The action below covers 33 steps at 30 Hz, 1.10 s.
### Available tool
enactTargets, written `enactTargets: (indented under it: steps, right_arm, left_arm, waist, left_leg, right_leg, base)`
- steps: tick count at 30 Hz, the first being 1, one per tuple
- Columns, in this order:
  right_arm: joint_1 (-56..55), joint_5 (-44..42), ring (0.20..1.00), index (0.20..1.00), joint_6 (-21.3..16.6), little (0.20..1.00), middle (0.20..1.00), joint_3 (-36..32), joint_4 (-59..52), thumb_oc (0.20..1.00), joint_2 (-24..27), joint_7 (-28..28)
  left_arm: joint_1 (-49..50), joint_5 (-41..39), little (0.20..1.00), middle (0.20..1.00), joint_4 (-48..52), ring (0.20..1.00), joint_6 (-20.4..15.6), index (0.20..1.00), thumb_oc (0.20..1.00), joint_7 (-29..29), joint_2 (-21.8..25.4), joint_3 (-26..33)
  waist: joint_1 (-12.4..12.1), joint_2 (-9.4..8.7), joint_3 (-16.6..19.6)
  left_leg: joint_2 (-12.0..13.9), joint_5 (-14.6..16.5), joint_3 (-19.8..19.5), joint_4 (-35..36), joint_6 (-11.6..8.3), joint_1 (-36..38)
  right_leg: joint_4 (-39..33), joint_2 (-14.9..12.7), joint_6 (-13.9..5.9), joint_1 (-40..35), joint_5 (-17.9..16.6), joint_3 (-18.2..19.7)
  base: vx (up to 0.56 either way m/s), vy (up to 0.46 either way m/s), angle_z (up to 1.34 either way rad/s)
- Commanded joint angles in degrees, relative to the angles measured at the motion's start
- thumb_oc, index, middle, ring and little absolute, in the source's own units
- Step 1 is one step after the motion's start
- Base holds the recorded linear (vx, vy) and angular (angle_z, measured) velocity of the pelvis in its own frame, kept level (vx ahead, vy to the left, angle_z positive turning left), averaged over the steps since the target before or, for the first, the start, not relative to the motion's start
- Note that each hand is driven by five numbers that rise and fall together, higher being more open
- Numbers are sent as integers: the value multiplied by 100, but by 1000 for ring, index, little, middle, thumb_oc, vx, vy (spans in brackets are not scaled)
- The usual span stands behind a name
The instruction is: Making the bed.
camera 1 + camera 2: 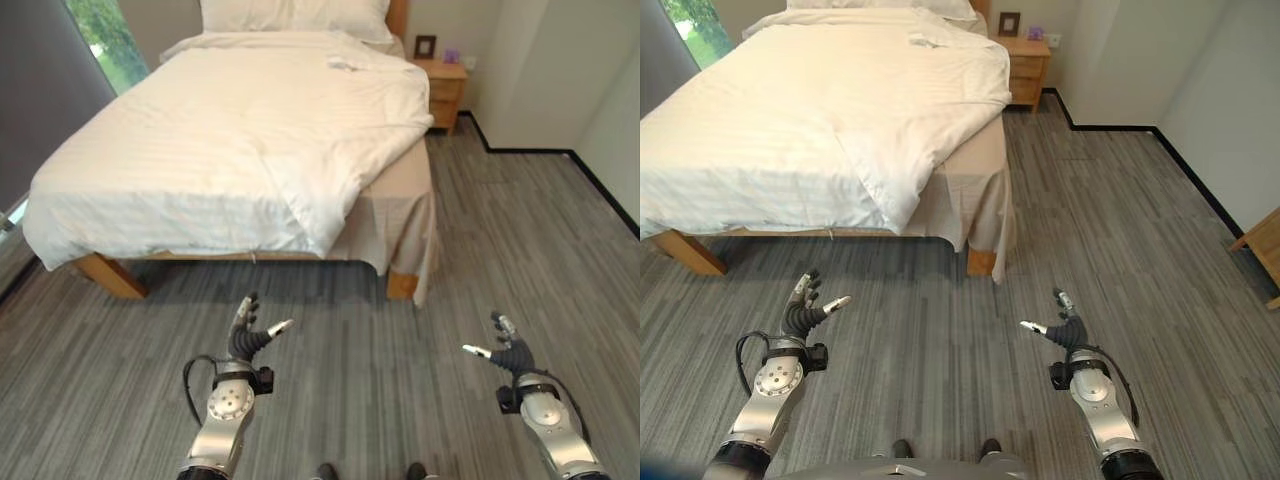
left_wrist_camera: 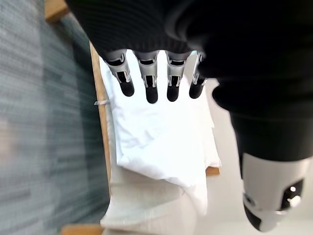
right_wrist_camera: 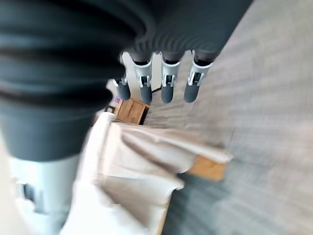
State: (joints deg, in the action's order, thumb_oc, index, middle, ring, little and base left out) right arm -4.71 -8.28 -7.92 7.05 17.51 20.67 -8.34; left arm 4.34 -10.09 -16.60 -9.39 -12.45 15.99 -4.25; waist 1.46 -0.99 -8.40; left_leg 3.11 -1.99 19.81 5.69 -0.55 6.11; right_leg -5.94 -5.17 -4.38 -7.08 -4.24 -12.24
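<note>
Both hands, left hand [image 1: 243,338] and right hand [image 1: 508,349], are hovering empty, fingers apart, well short of the bed [image 1: 110,275]; grabbing the duvet [image 1: 230,140] corner unevenly is risking dragging it askew.

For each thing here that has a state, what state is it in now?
Duvet: spread on the bed, one corner folded back, askew.
Pillows: at the headboard.
Bed skirt: hanging, exposed at the corner.
Left hand: open, empty.
Right hand: open, empty.

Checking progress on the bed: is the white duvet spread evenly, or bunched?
Bunched on one side. The white duvet lies creased and skewed at the foot, one corner drooping, baring the beige bed skirt.
</note>
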Motion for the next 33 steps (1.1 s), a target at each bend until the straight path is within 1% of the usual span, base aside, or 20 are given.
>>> enactTargets:
  steps: [1, 4, 6, 10, 12, 13, 14, 16, 17, 21, 23, 24, 25, 26, 27, 28, 29, 30, 31, 33]
  right_arm:
    - [386, -336, 1000, 1000, -442, 1000, 1000, -117, -356, 1000, -80, 73]
    - [361, -77, 1000, 1000, -394, 1000, 1000, -156, -535, 1000, 16, 23]
    - [359, 101, 1000, 1000, -371, 1000, 1000, -235, -679, 1000, 118, -55]
    - [281, 269, 1000, 1000, -351, 1000, 1000, -251, -833, 1000, 197, -38]
    - [167, 331, 1000, 1000, -309, 1000, 1000, -301, -887, 1000, 263, -1]
    - [119, 300, 1000, 1000, -316, 1000, 1000, -358, -825, 1000, 278, -43]
    - [36, 260, 1000, 1000, -277, 1000, 1000, -421, -737, 1000, 224, -63]
    - [-39, 242, 1000, 1000, -262, 1000, 1000, -455, -686, 1000, 188, -67]
    - [-261, 247, 1000, 1000, -222, 1000, 1000, -542, -635, 1000, 105, -86]
    - [-552, 286, 1000, 1000, -197, 1000, 1000, -601, -616, 1000, 156, -82]
    - [-629, 246, 1000, 1000, -197, 1000, 1000, -591, -520, 1000, 237, -9]
    - [-641, 210, 1000, 1000, -196, 1000, 1000, -637, -489, 1000, 293, 25]
    - [-508, 186, 1000, 1000, -250, 1000, 1000, -619, -443, 1000, 458, -14]
    - [-501, 184, 1000, 1000, -251, 1000, 1000, -618, -440, 1000, 457, -13]
    - [-470, 176, 1000, 1000, -273, 1000, 1000, -617, -530, 1000, 565, -29]
    - [-411, 163, 1000, 1000, -282, 1000, 1000, -590, -587, 1000, 628, -48]
    - [-362, 175, 1000, 1000, -242, 1000, 1000, -586, -610, 1000, 683, -58]
    - [-247, 303, 1000, 1000, -166, 1000, 1000, -479, -592, 1000, 802, -88]
    - [-207, 372, 1000, 1000, -141, 1000, 1000, -437, -603, 1000, 844, -86]
    - [-95, 516, 1000, 1000, -140, 1000, 1000, -303, -596, 1000, 948, -53]
  left_arm:
    - [-164, -279, 1000, 1000, 121, 1000, -239, 1000, 1000, 139, 172, -54]
    - [-161, -251, 1000, 1000, 74, 1000, -178, 1000, 1000, 193, 206, -188]
    - [-174, -94, 1000, 1000, 124, 1000, -111, 1000, 1000, 199, 302, -287]
    - [-224, 50, 1000, 1000, 119, 1000, -44, 1000, 1000, 205, 343, -297]
    - [-246, 117, 1000, 1000, 143, 1000, 12, 1000, 1000, 273, 332, -319]
    - [-289, 260, 1000, 1000, 65, 1000, 79, 1000, 1000, 327, 329, -372]
    - [-278, 281, 1000, 1000, 31, 1000, 168, 1000, 1000, 390, 303, -349]
    - [-259, 356, 1000, 1000, 35, 1000, 189, 1000, 1000, 417, 297, -326]
    - [-293, 491, 1000, 1000, 9, 1000, 197, 1000, 1000, 366, 275, -304]
    - [-316, 546, 1000, 1000, 16, 1000, 161, 1000, 1000, 368, 192, -397]
    - [-263, 581, 1000, 1000, 57, 1000, 107, 1000, 1000, 378, 137, -480]
    - [-219, 581, 1000, 1000, 101, 1000, 75, 1000, 1000, 387, 93, -510]
    - [-317, 429, 1000, 1000, 129, 1000, 46, 1000, 1000, 325, 18, -576]
    - [-323, 429, 1000, 1000, 127, 1000, 45, 1000, 1000, 325, 21, -573]
    - [-365, 312, 1000, 1000, 188, 1000, 3, 1000, 1000, 310, 22, -595]
    - [-380, 223, 1000, 1000, 233, 1000, -35, 1000, 1000, 272, 39, -598]
    - [-379, 169, 1000, 1000, 281, 1000, -58, 1000, 1000, 254, 39, -602]
    - [-443, 64, 1000, 1000, 338, 1000, -95, 1000, 1000, 158, -3, -599]
    - [-433, 65, 1000, 1000, 374, 1000, -126, 1000, 1000, 99, -19, -585]
    - [-334, 166, 1000, 1000, 682, 1000, -219, 1000, 1000, -126, -45, -445]
  waist:
    - [-89, -249, -33]
    - [-107, -283, -210]
    - [-12, -233, -477]
    - [70, -167, -624]
    - [230, -128, -638]
    - [349, -180, -625]
    - [495, -216, -603]
    - [605, -168, -573]
    - [815, -133, -548]
    - [1114, 51, -466]
    - [1214, 280, -439]
    - [1235, 375, -445]
    - [1202, 384, -567]
    - [1225, 358, -551]
    - [1150, 318, -629]
    - [1103, 201, -638]
    - [1008, 108, -680]
    - [811, -33, -728]
    - [725, -23, -726]
    - [462, 119, -657]
  left_leg:
    - [163, 428, -278, -69, -378, 213]
    - [50, 475, -370, -69, -263, 231]
    - [-25, 518, -456, -69, -152, 316]
    - [0, 669, -486, -69, -160, 415]
    - [-18, 781, -575, -69, -193, 490]
    - [-166, 930, -619, -69, -186, 608]
    - [-280, 1190, -687, -69, -225, 860]
    - [-265, 1337, -759, -69, -270, 1025]
    - [-348, 1565, -940, -69, -319, 1353]
    - [-295, 1743, -1207, -69, -364, 1717]
    - [-146, 1334, -1212, -230, -521, 1939]
    - [-43, 1019, -1188, -758, -653, 1807]
    - [135, -97, -1146, -2425, -1062, 1087]
    - [109, -120, -1174, -2429, -1059, 1051]
    - [193, -523, -1075, -3261, -1191, 699]
    - [239, -707, -892, -3800, -1254, 474]
    - [364, -705, -689, -4217, -1218, 209]
    - [474, -422, -331, -4364, -1038, -251]
    - [510, -273, -225, -4137, -976, -489]
    - [280, -104, -236, -2268, -725, -810]
  right_leg:
    - [94, -840, -859, 178, -128, 276]
    - [788, -904, -910, 516, -130, 410]
    - [1908, -1014, -1037, 1045, -536, 596]
    - [2508, -908, -955, 1559, -402, 559]
    - [2168, -463, -806, 1729, 100, 523]
    - [1631, -235, -668, 1803, 102, 398]
    - [933, -130, -622, 2048, -141, 8]
    - [566, -76, -642, 2116, -322, -232]
    - [301, -60, -681, 2438, -489, -373]
    - [241, -25, -624, 2435, -549, -261]
    - [265, 117, -417, 2212, -608, -84]
    - [270, 138, -353, 2012, -595, -32]
    - [238, 116, -107, 1578, -455, -46]
    - [235, 80, -106, 1597, -467, -59]
    - [232, 64, 43, 1374, -301, -23]
    - [194, 20, 141, 1195, -175, 42]
    - [168, -13, 204, 992, -37, 146]
    - [98, -107, 203, 686, 149, 353]
    - [94, -105, 158, 520, 260, 435]
    - [94, -120, -71, 209, 505, 750]
  base:
    - [-8, 57, -3]
    - [-21, 77, -1]
    - [-30, 109, 2]
    - [105, 68, 5]
    - [305, 7, 22]
    - [603, -100, 57]
    - [531, -98, 63]
    - [548, -140, 81]
    - [738, -222, 63]
    - [438, -173, 32]
    - [486, -229, 80]
    - [532, -373, 54]
    - [343, -296, 39]
    - [313, -335, 14]
    - [265, -254, 30]
    - [425, -346, -23]
    - [595, -334, -56]
    - [608, -200, -87]
    - [783, 5, -59]
    - [703, 253, -117]
